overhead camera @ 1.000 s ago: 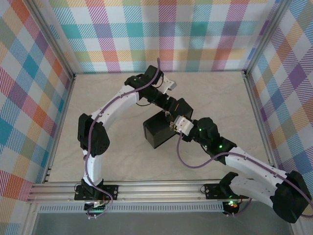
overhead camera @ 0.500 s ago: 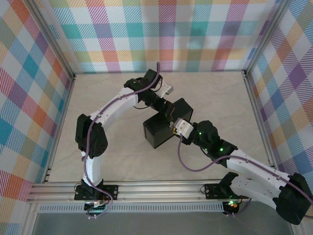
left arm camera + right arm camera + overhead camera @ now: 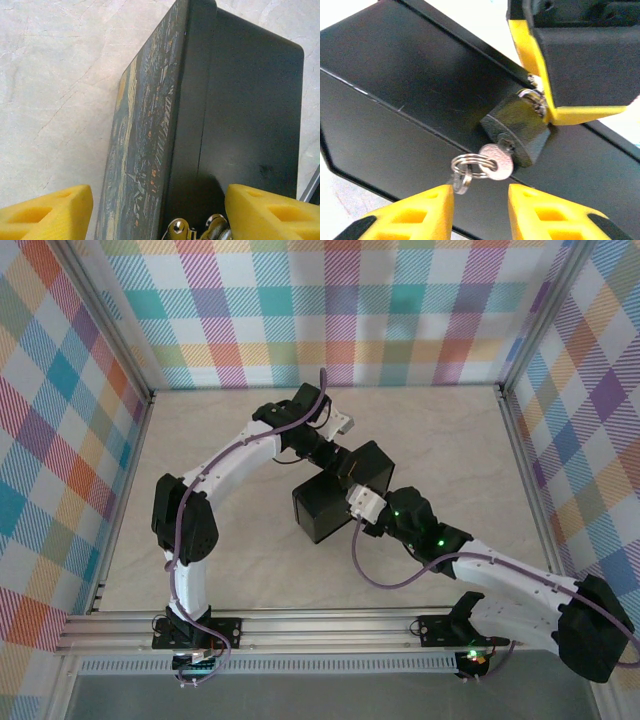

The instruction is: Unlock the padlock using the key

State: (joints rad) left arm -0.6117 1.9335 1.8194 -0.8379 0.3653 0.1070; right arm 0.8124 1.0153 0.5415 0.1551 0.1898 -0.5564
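The dark box point(image 3: 410, 90) sits near the middle of the pale bench point(image 3: 220, 540), and both arms meet over it. The left arm reaches in from the far side. Its yellow left fingers point(image 3: 272, 212) are spread wide, one on either side of the box, with the painted lid point(image 3: 145, 125) seen edge-on between them. They pinch nothing.

The padlock point(image 3: 517, 131) lies against a black side of the box, close under the left arm. Its thin shackle point(image 3: 532, 97) touches the yellow edge of one left finger. I cannot tell whether the shackle has sprung open. The key point(image 3: 500, 161) is in the padlock's keyhole, with its round head sticking out toward the right arm. A key ring point(image 3: 467, 166) hangs from that head against the black side.

The right fingers point(image 3: 415, 215) are parted and hold nothing. Their tips sit just short of the key, whose head is near the gap between them, with a sliver of black box showing between it and each tip.
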